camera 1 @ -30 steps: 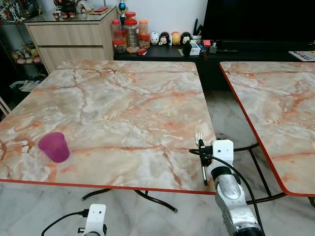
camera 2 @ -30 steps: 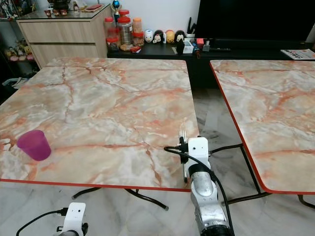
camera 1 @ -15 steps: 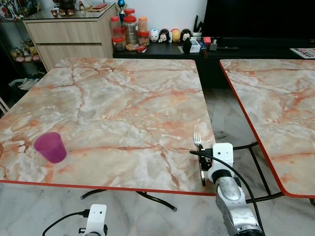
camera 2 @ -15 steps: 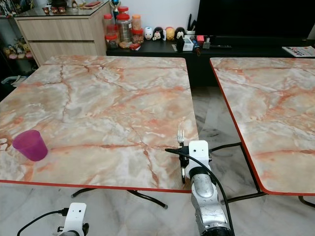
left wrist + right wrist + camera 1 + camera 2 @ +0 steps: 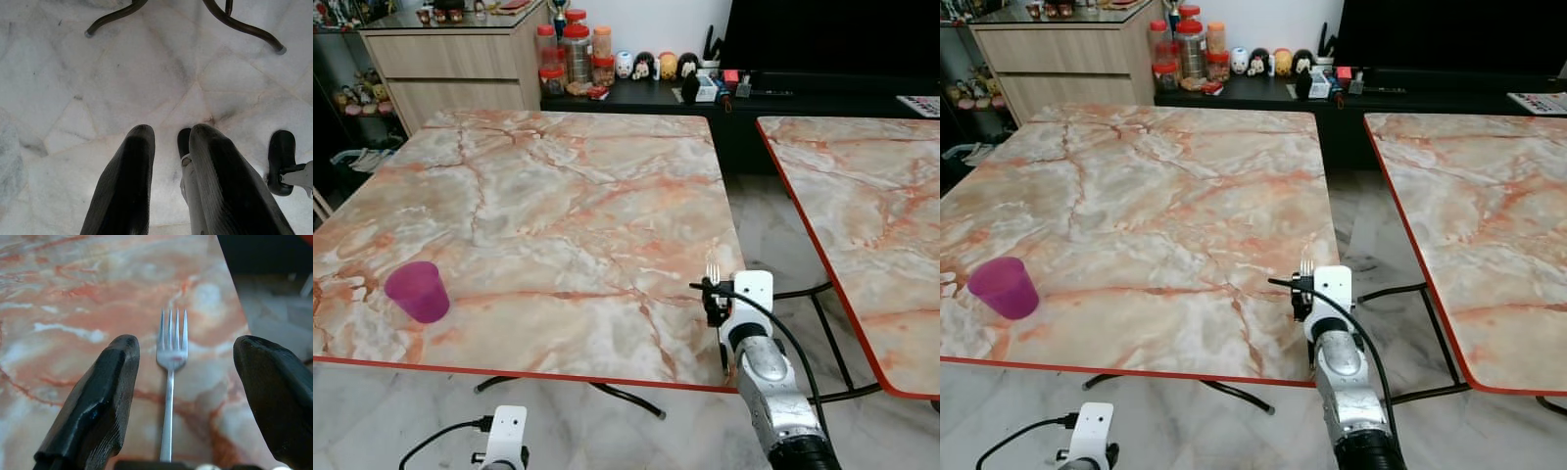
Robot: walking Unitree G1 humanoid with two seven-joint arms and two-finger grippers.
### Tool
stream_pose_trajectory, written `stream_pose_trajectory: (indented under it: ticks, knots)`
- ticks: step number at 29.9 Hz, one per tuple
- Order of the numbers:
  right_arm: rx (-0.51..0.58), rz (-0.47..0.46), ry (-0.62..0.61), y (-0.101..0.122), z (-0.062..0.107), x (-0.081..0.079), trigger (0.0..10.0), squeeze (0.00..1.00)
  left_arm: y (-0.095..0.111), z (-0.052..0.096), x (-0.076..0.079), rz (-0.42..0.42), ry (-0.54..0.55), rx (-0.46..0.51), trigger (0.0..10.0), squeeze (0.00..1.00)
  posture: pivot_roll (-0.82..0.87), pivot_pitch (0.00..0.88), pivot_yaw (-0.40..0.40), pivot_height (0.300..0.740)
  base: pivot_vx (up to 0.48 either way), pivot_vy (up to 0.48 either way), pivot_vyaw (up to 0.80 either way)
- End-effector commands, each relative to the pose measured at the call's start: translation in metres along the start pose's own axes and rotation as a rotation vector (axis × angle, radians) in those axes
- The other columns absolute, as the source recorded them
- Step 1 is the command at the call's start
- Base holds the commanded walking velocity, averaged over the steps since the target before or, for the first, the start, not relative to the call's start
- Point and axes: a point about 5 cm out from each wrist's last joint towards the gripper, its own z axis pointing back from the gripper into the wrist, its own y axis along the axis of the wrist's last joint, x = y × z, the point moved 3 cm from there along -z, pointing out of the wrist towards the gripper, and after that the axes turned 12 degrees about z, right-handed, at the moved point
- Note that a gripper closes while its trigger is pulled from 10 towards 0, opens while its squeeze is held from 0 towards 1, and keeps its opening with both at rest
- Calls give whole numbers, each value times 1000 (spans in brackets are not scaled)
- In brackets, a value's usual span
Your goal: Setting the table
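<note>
Where the glossy orange-veined marble surface (image 5: 558, 215) nears its red edge, a slim silver four-tined fork (image 5: 171, 357) lies flat between the right gripper's (image 5: 188, 377) spread fingers; a translucent purple plastic cup (image 5: 417, 291) stands far left.

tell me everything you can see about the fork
The fork is slim, shiny, silver-coloured metal, with four straight tines and a narrow handle. It lies flat on the marble-patterned table, near its front right corner, tines pointing away from the robot. The right tool is open, one black finger either side, neither touching it. The handle's near end runs out of sight under the tool, so its full length cannot be told.
</note>
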Motion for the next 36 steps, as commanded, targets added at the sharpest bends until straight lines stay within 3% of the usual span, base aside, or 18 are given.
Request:
stream_pose_trajectory:
  ticks: [1, 13, 27, 36]
  knots:
    - [-23, -23, -6, -2, -2, 0, 10000, 0, -1, 0, 1, 4, -9, -8, 10000, 0, -52, 0, -27, 725, 0, 0, 0]
    - [-117, -49, 16, -16, -6, -5, 10000, 0, -4, 0, 3, 5, -21, -21, 10000, 0, -57, 0, -23, 725, 0, 0, 0]
    - [-111, -32, 76, -2, -15, -21, 10000, 0, -5, 1, 7, 33, -29, -25, 10000, 0, -35, 0, -45, 725, 0, 0, 0]
    - [-119, -25, 60, 0, -17, -20, 10000, 0, -6, 1, 8, 44, -38, -31, 10000, 0, -39, 0, -43, 725, 0, 0, 0]
